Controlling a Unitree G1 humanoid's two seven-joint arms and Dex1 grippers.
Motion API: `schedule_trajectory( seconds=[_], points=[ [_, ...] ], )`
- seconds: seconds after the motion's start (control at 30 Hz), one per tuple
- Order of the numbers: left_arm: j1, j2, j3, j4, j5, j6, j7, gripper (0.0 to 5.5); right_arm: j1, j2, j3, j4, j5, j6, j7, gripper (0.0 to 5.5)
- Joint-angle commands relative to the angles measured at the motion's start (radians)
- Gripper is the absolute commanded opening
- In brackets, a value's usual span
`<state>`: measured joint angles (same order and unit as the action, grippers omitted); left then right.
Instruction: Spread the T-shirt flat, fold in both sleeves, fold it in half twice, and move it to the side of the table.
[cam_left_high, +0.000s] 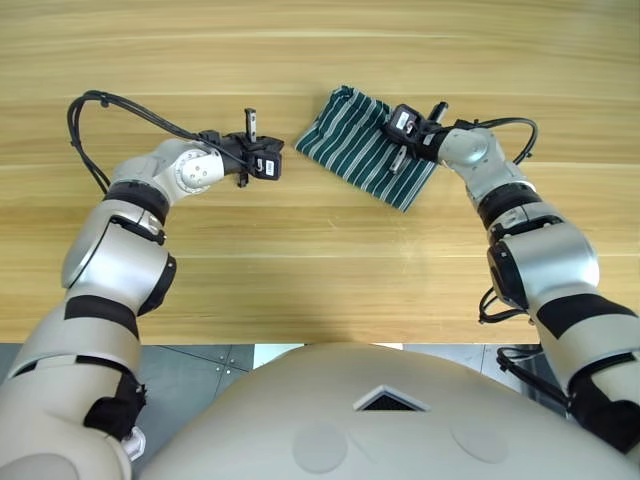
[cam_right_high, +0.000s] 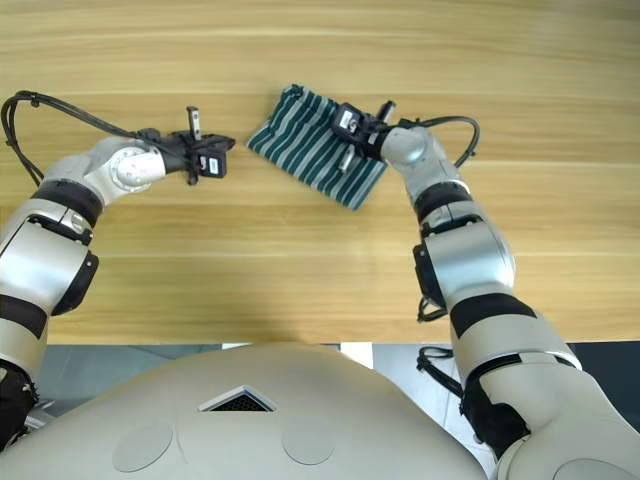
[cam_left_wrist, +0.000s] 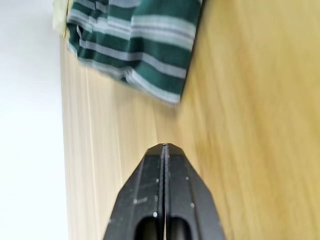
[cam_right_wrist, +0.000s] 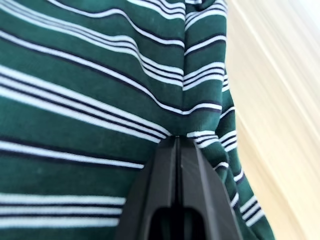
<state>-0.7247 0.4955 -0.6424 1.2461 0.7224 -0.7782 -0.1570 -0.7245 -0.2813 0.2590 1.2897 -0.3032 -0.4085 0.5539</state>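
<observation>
The green T-shirt (cam_left_high: 350, 140) with white stripes lies folded into a small slanted rectangle on the wooden table (cam_left_high: 320, 260), right of centre. My right gripper (cam_left_high: 390, 125) is shut and rests on the shirt's right half; in the right wrist view its fingertips (cam_right_wrist: 177, 137) touch a crease in the striped cloth (cam_right_wrist: 75, 75). My left gripper (cam_left_high: 272, 160) is shut and holds nothing, hovering over bare wood a short way left of the shirt's near left corner. The left wrist view has those fingertips (cam_left_wrist: 165, 146) pointing at the shirt (cam_left_wrist: 140, 35).
Bare wood stretches around the shirt on all sides. The table's near edge (cam_left_high: 300, 342) runs just in front of my torso, with grey floor below it. Black cables (cam_left_high: 110, 110) loop off both forearms above the tabletop.
</observation>
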Motion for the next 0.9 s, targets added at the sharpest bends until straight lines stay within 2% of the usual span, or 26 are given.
schedule_trajectory(
  seconds=[0.03, 0.1, 0.23, 0.37, 0.5, 0.67, 0.9],
  points=[
    [0.094, 0.018, -0.002, 0.051, -0.004, -0.013, -0.059, 0.0, 0.124, -0.084, 0.004, 0.016, -0.008, -0.012, 0.112, 0.02],
    [0.096, 0.038, 0.042, 0.033, -0.077, -0.093, -0.124, 0.0, 0.151, -0.118, 0.01, -0.001, -0.005, -0.054, 0.162, 0.02],
    [0.138, 0.09, 0.165, -0.117, -0.485, -0.358, -0.486, 0.0, 0.243, -0.209, 0.03, -0.082, 0.029, -0.188, 0.338, 0.02],
    [0.225, 0.153, 0.149, -0.471, -0.905, -0.307, -0.796, 0.0, 0.356, -0.255, 0.032, -0.303, 0.178, -0.261, 0.576, 0.02],
    [0.286, 0.192, 0.135, -0.749, -1.139, -0.169, -1.002, 0.0, 0.443, -0.286, 0.05, -0.521, 0.276, -0.216, 0.687, 0.02],
    [0.28, 0.152, 0.162, -0.816, -1.159, -0.045, -1.126, 0.0, 0.503, -0.306, 0.076, -0.691, 0.306, -0.147, 0.716, 0.02],
    [0.207, -0.026, 0.135, -0.624, -0.869, -0.028, -1.055, 0.0, 0.526, -0.278, 0.108, -0.845, 0.298, -0.076, 0.674, 0.02]
  ],
)
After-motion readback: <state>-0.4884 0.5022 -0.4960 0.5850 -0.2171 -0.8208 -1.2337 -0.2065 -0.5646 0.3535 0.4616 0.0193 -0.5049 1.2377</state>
